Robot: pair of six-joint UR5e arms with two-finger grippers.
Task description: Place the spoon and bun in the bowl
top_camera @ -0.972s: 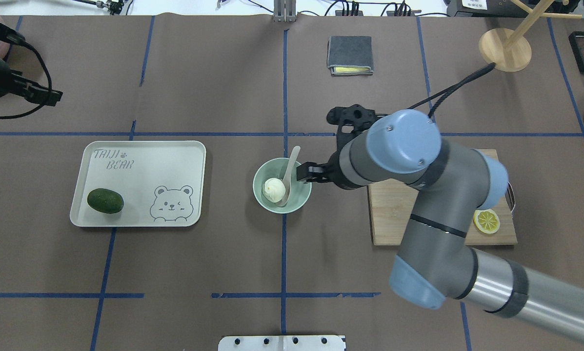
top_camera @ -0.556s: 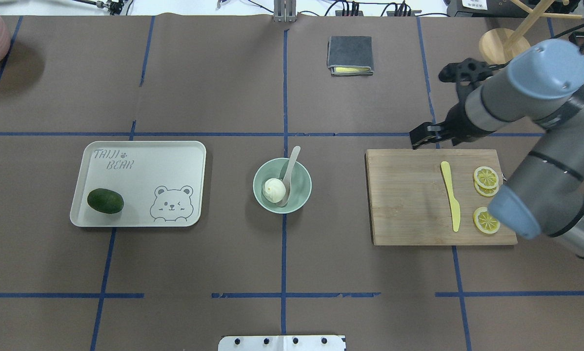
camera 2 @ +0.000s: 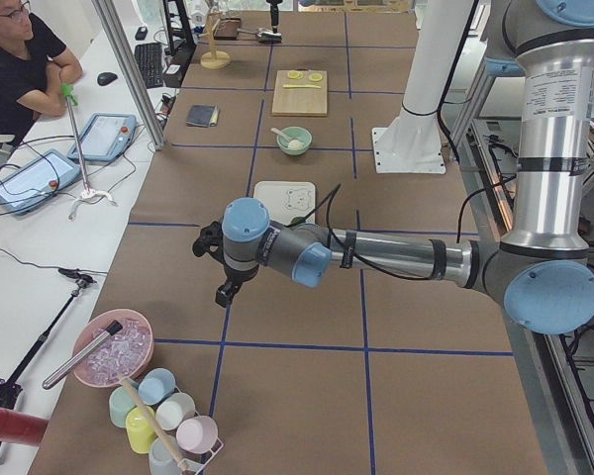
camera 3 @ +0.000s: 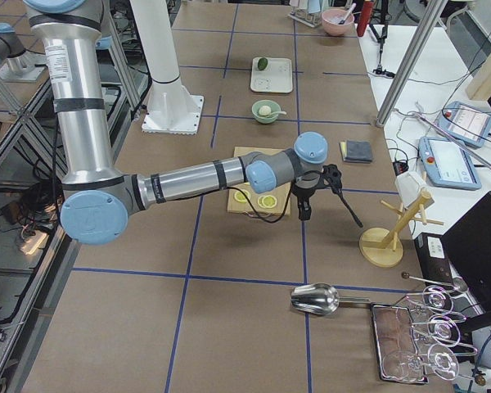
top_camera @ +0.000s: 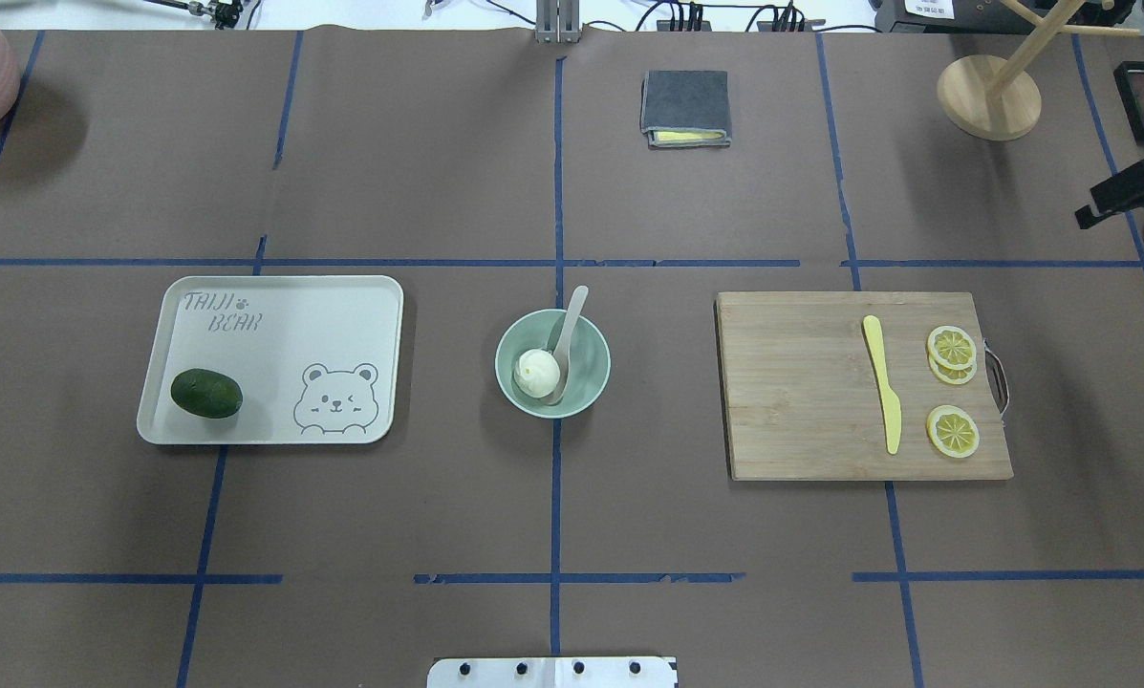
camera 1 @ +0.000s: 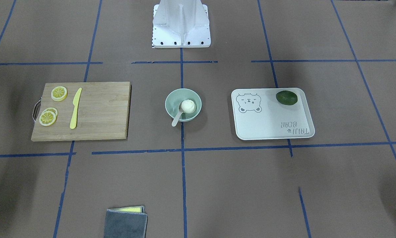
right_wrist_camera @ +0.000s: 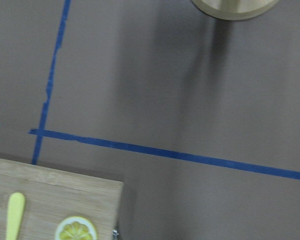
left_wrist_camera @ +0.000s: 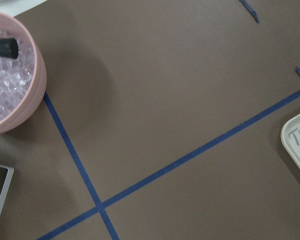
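The mint-green bowl (top_camera: 591, 380) stands at the table's middle, and it also shows in the front-facing view (camera 1: 171, 99). The white bun (top_camera: 536, 372) lies inside it. The pale spoon (top_camera: 568, 334) rests in the bowl with its scoop beside the bun and its handle over the far rim. My right gripper (top_camera: 1090, 216) is far from the bowl at the overhead view's right edge, only partly in view; I cannot tell whether it is open or shut. My left gripper (camera 2: 225, 293) shows only in the exterior left view, far from the bowl; I cannot tell its state.
A tray (top_camera: 342, 315) with a dark green fruit (top_camera: 206, 394) lies left of the bowl. A cutting board (top_camera: 791, 382) with a yellow knife (top_camera: 882, 382) and lemon slices (top_camera: 952, 346) lies to its right. A folded cloth (top_camera: 686, 103), a wooden stand (top_camera: 989, 96) and a pink ice bowl (left_wrist_camera: 32, 95) stand further out.
The right arm has pulled back from the bowl to the far right edge, uncovering the cutting board. The left arm has left the overhead view. Spoon and bun have stayed in the bowl.
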